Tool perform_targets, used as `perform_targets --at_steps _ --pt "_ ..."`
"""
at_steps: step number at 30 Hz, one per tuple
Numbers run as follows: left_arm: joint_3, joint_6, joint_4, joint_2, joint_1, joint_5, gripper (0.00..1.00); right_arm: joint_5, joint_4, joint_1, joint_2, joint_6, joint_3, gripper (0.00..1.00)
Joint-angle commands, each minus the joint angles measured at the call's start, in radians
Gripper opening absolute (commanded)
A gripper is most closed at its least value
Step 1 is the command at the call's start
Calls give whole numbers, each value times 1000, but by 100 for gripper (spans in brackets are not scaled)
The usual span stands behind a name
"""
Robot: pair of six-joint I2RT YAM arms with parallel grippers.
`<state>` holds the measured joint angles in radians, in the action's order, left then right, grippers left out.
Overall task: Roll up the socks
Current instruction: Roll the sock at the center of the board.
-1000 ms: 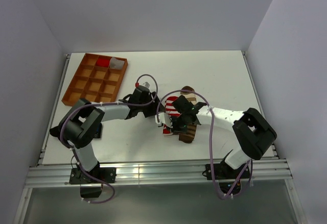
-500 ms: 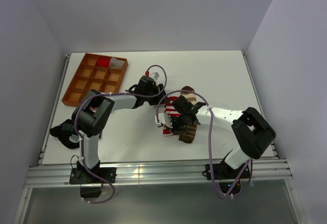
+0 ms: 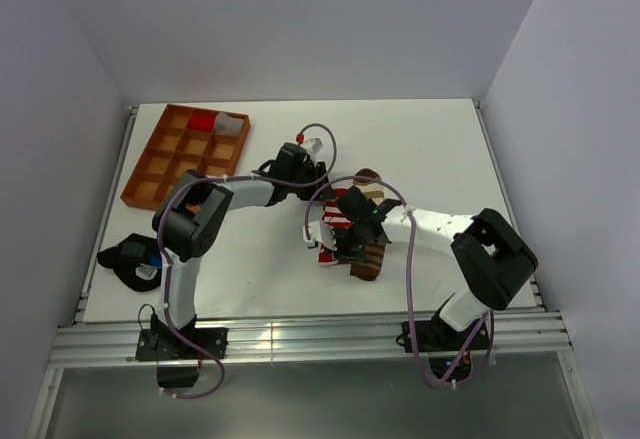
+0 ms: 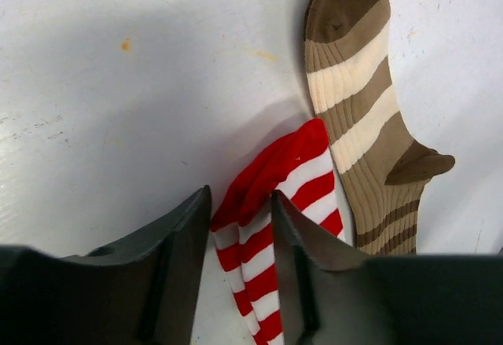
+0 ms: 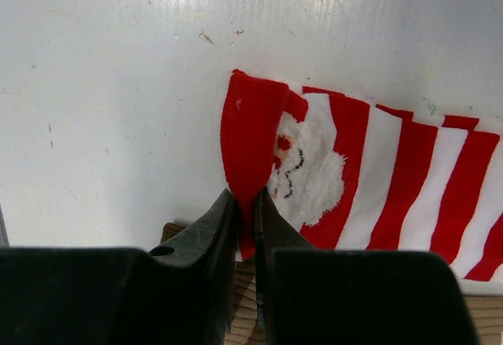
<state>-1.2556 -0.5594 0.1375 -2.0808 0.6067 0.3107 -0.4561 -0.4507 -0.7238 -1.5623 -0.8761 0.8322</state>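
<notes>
The red-and-white sock (image 4: 295,172) is gripped at its red cuff by the closed right end effector (image 5: 245,198). Its other end rises between the fingers of the left end effector (image 4: 240,196) (whether it is pinched cannot be told). The brown-and-tan sock (image 4: 354,101) lies just right of those fingers, touching the first sock. If both ends are pulled apart, the fabric could be stretched flat or slip out, and the neighbour could be dragged along.
</notes>
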Motion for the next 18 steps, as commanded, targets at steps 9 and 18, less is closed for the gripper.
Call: perform_targets --at_steps 9,18 --pt "122 -59 -121 -32 -45 -45 0 13 0 4 -4 20 25 4" --pt "219 -120 -162 117 -122 -189 0 -64 -112 11 -79 35 120 4"
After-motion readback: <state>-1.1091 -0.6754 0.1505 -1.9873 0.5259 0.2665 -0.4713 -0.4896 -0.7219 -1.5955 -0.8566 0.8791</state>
